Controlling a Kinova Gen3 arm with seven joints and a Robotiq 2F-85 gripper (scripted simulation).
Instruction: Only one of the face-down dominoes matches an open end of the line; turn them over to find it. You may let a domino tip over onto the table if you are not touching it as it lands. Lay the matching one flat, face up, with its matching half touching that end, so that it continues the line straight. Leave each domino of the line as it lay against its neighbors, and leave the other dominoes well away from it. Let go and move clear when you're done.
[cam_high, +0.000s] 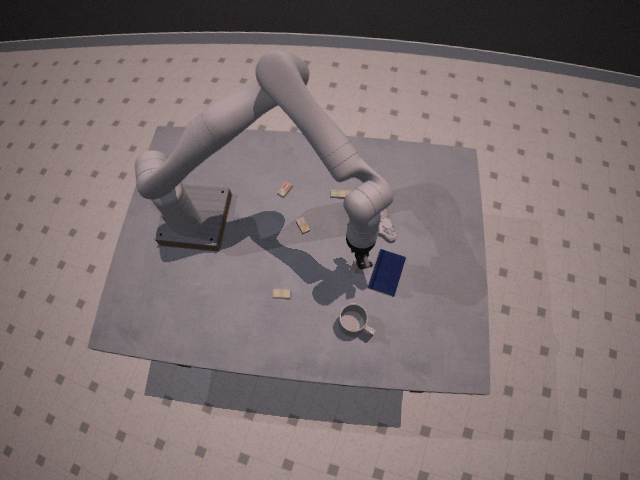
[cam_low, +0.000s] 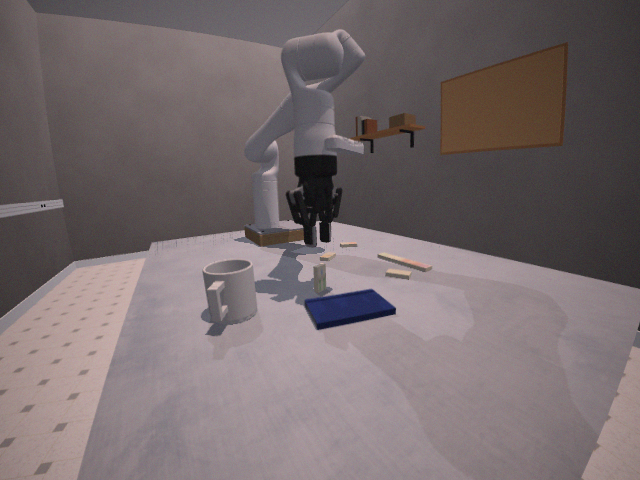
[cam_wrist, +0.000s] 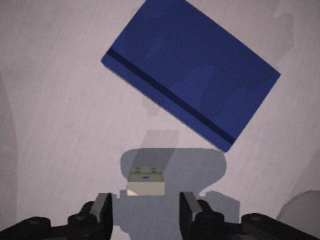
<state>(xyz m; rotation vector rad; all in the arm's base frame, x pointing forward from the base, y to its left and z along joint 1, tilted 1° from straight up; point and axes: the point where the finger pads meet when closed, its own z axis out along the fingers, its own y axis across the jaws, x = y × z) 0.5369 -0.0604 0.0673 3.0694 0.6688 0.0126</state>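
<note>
A cream domino (cam_low: 320, 277) (cam_wrist: 145, 179) stands upright on its end on the grey table (cam_high: 206, 320), just left of a blue book (cam_high: 387, 272) (cam_low: 349, 307) (cam_wrist: 195, 75). Its face toward the book shows green and blue pips in the wrist view. My gripper (cam_high: 361, 262) (cam_low: 316, 238) (cam_wrist: 145, 209) hangs straight above it, fingers apart and holding nothing, clear of the domino. The line of dominoes (cam_low: 404, 261) lies farther back right; in the top view it is mostly hidden behind my arm. Other loose dominoes (cam_high: 284, 189) (cam_high: 302, 225) (cam_high: 339, 193) (cam_high: 281, 293) lie flat around the table.
A white mug (cam_high: 353, 318) (cam_low: 230, 297) stands at the front, left of the book. The robot base plate (cam_high: 193, 219) sits at the back left. One more domino (cam_low: 398, 273) lies near the line.
</note>
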